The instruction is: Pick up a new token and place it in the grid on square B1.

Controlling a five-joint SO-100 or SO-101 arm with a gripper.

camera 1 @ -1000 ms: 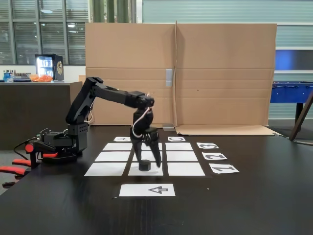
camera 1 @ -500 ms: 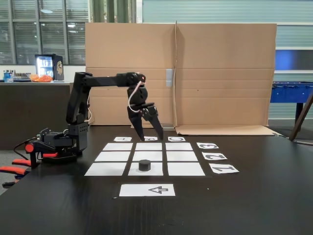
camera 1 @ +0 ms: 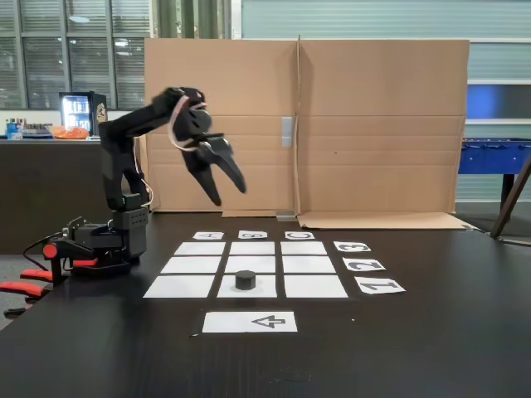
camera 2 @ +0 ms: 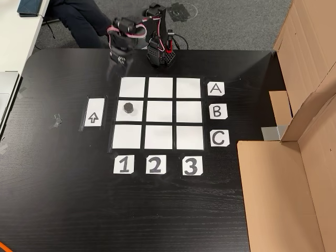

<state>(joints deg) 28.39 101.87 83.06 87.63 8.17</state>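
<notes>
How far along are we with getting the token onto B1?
Placement looks done: the token sits inside the grid square in line with card B and above card 1, nearer that square's top edge. Nothing is in hand: the pincer is raised well above the table, open and empty. What is left seems only to bring the arm back to rest by its base.
</notes>
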